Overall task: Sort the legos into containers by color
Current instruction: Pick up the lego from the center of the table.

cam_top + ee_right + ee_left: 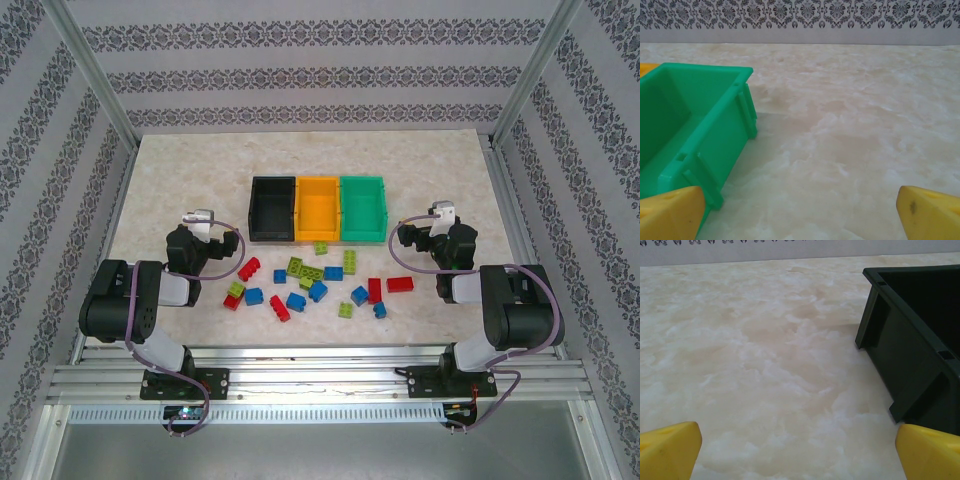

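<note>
Right now, from above, you are looking at three bins sitting side by side in a row on the table [180,170]. The black bin [273,208] is sitting on the left, the orange-yellow bin [318,206] in the middle and the green bin [362,206] on the right. The legos [318,290] are lying loose on the table just in front of the bins, on the side nearer the arms. Red, blue and lime green ones are all lying mixed up together. One lime green lego [321,247] is lying closest to the bins, just in front of the orange-yellow one.

Up close, the left wrist camera is giving you something else. The left gripper [799,452] is hanging low over bare table with its jaws spread wide, holding nothing. Its yellow fingertips [670,450] are poking in at the two bottom corners. The black bin is standing ahead on the right, and you are seeing small slots [882,284] in its rim.

The right wrist camera is looking the other way round. The right gripper [800,212] is also hanging with its jaws spread wide and nothing in them. The green bin is standing ahead on the left, and you are peeking down at its bare floor. A patterned wall [840,12] is running along the back.
</note>
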Motion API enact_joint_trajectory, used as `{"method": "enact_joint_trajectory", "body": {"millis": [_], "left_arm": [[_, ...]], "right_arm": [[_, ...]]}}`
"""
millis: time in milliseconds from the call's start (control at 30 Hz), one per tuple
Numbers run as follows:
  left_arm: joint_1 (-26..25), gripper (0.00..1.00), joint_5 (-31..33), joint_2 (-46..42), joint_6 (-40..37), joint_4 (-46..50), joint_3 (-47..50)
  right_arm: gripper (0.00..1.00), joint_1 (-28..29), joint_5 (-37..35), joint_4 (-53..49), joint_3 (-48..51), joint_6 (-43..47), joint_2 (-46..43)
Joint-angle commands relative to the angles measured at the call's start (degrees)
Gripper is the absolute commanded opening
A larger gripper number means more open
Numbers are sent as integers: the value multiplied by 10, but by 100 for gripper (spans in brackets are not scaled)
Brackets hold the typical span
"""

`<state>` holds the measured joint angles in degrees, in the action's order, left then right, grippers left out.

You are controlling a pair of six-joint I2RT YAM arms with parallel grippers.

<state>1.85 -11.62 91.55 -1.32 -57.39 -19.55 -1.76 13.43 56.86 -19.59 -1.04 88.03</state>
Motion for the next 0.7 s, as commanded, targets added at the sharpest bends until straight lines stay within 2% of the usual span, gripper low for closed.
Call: {"method": "enact_joint_trajectory", "body": {"millis": [0,533,667], "left_arm": [[-3,99,-8,-5,-11,3,-10],[-4,99,1,-5,-7,-3,-6],[-4,100,-6,-7,-13,-28,8]], "right_arm": [[98,-2,17,19,3,6,4],[98,-2,13,20,3,9,3],[98,18,-33,32,17,19,-11]]}}
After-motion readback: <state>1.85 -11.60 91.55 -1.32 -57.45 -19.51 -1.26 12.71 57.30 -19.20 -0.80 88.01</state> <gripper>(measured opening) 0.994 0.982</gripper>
